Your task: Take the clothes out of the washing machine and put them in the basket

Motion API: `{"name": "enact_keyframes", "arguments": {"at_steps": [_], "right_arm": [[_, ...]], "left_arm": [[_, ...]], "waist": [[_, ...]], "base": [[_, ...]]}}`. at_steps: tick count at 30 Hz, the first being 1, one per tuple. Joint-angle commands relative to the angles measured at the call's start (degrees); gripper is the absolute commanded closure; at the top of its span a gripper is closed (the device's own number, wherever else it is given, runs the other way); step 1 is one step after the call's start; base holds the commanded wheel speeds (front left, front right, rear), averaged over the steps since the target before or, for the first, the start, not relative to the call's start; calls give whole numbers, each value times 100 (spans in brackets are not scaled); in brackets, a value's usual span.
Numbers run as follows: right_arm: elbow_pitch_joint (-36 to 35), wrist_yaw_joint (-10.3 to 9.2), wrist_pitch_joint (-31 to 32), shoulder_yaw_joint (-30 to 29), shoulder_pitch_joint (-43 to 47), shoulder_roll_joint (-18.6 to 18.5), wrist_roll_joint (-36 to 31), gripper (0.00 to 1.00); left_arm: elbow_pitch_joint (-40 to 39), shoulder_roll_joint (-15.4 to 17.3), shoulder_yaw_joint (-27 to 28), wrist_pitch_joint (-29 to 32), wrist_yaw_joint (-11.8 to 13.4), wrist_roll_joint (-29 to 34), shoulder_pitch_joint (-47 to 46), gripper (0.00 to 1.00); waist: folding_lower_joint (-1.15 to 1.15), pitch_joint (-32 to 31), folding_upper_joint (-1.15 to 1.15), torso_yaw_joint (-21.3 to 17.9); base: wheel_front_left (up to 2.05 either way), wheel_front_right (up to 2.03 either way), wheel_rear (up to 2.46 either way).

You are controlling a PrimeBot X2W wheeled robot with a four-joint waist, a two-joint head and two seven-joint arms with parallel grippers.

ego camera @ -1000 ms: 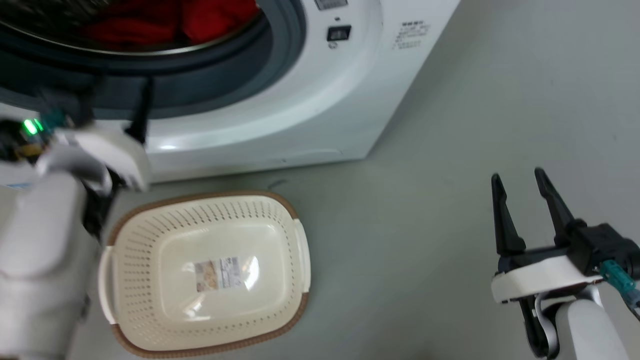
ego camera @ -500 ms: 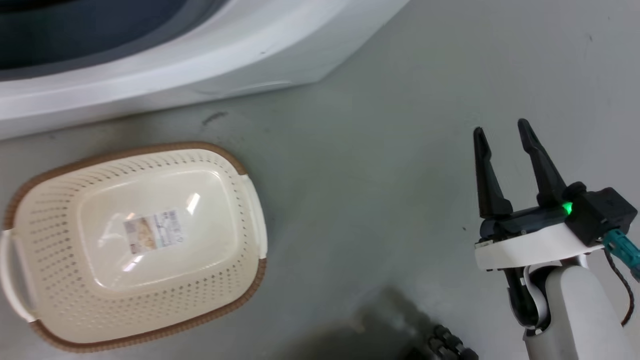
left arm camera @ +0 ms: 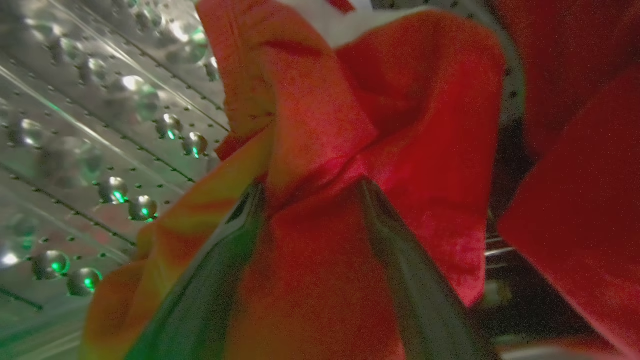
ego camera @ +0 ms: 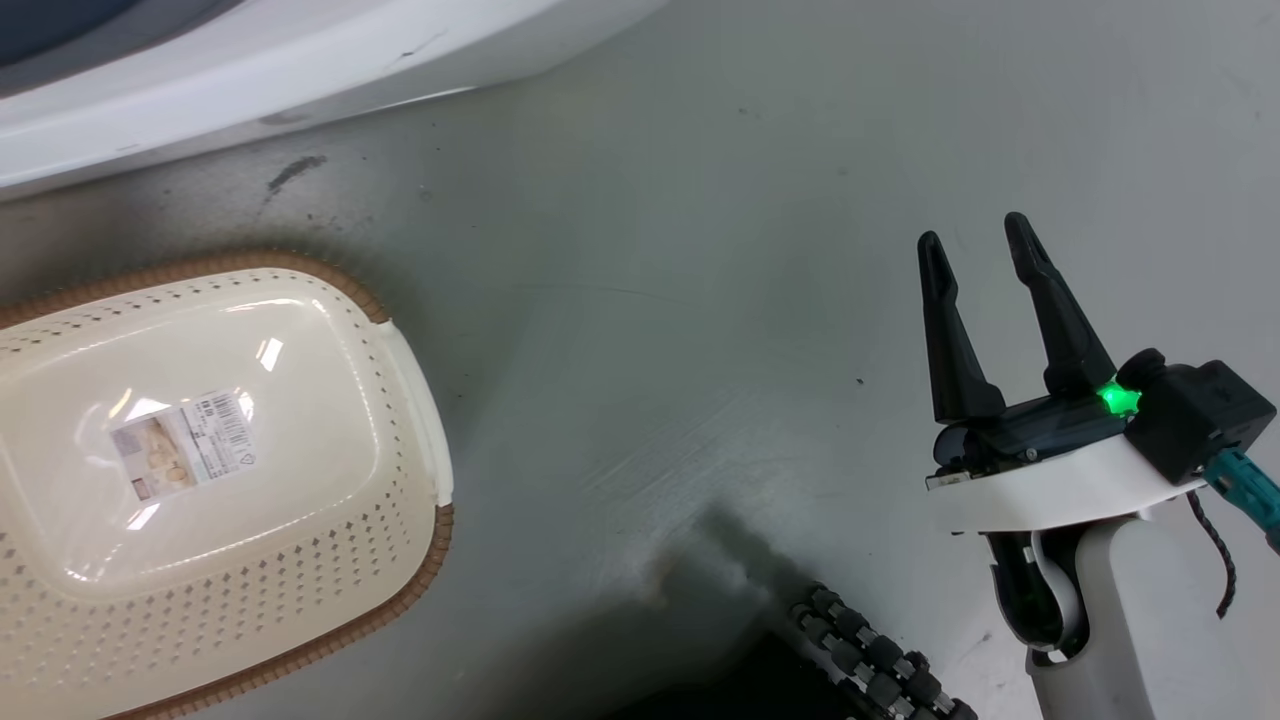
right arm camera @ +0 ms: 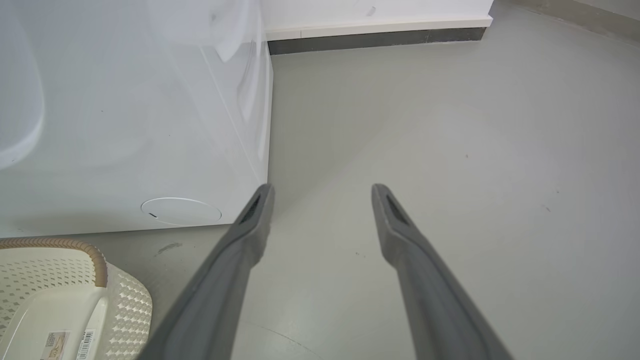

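Red clothes (left arm camera: 320, 150) bunched inside the steel drum (left arm camera: 90, 125) of the washing machine (ego camera: 300, 60), the left gripper's (left arm camera: 310, 190) jaws open around a fold; the basket (ego camera: 420, 400) lay empty on the floor (ego camera: 700, 250) beside it; the right gripper (ego camera: 975, 240) hung with jaws apart; nothing moved over yet.

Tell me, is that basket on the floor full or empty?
Empty: the basket shows its bare bottom with just a label.
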Motion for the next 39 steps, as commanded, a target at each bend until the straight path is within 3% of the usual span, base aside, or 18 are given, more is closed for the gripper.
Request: {"name": "enact_keyframes", "arguments": {"at_steps": [1, 5, 9, 10, 11, 23, 30, 39], "right_arm": [[-40, -4, -16, 19, -74, 8, 13, 0], [-73, -4, -16, 83, -10, 7, 60, 0], [-106, -4, -16, 99, -25, 6, 110, 0], [-116, -4, -15, 95, -29, 7, 113, 0], [-133, -4, -16, 94, -32, 7, 113, 0], [-132, -4, -16, 38, -71, 6, -13, 0], [-42, -4, -16, -153, -47, 6, -180, 0], [83, -4, -15, -436, 172, 5, -536, 0]], "left_arm": [[45, 31, -22, 88, 8, 13, -83, 0], [150, 97, -36, 532, 13, -75, -124, 0], [131, 156, 4, 594, 42, -162, -58, 0], [127, 181, -1, 606, 32, -177, -12, 43], [113, 203, -1, 594, 23, -200, 17, 100], [-130, 149, 0, -203, -8, -288, 151, 100], [-65, -110, -87, -1529, -19, -198, 433, 100], [522, -681, 135, -3382, 117, -539, 1286, 100]], "waist": [[-1, 53, 0, -61], [-1, 102, 0, -118], [-1, 152, 0, -167], [-1, 157, 0, -171], [-1, 164, 0, -175], [-1, 4, 0, -36], [-1, -447, 0, 156], [-1, -1347, 0, 477]], "base": [[0, 0, 0], [0, 0, 0], [0, 0, 0], [0, 0, 0], [0, 0, 0], [0, 0, 0], [0, 0, 0], [0, 0, 0]]}}
